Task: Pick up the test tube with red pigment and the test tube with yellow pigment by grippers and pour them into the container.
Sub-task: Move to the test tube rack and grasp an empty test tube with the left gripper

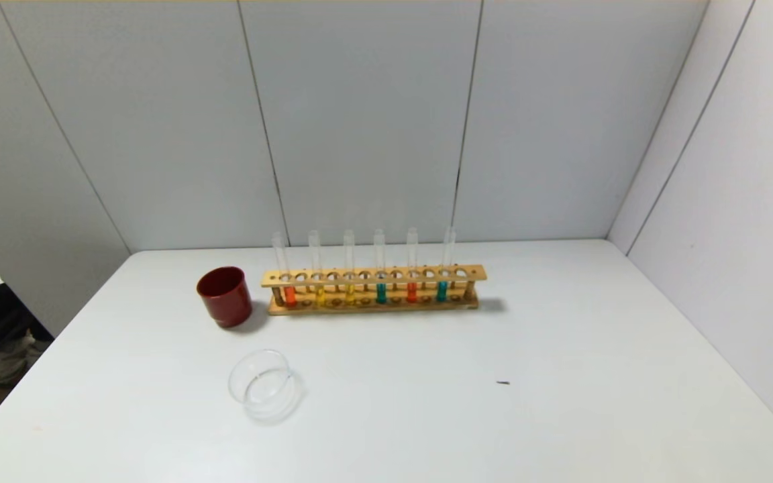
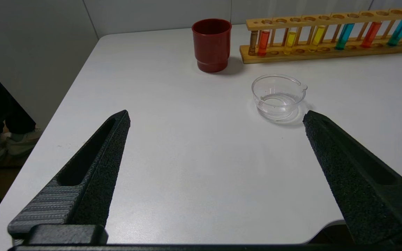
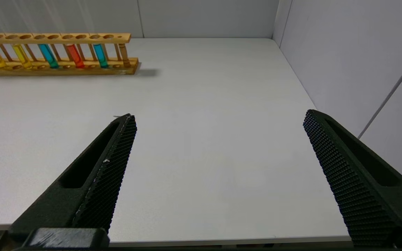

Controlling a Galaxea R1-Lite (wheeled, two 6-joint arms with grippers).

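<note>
A wooden rack [image 1: 373,276] at the table's back holds several upright tubes. Two hold red pigment [image 1: 289,295] [image 1: 411,292], two hold yellow pigment [image 1: 320,295] [image 1: 349,294], two hold teal liquid. The clear glass container [image 1: 263,384] stands in front of the rack, toward the left. Neither gripper shows in the head view. My left gripper [image 2: 216,116] is open and empty over the table's near left; the container [image 2: 278,96] lies ahead of it. My right gripper [image 3: 218,116] is open and empty over the near right; the rack [image 3: 58,69] is far ahead.
A dark red cup [image 1: 225,296] stands just left of the rack, also in the left wrist view [image 2: 211,44]. A small dark speck [image 1: 502,382] lies on the white table. Grey walls close the back and right side. The table's left edge drops to the floor.
</note>
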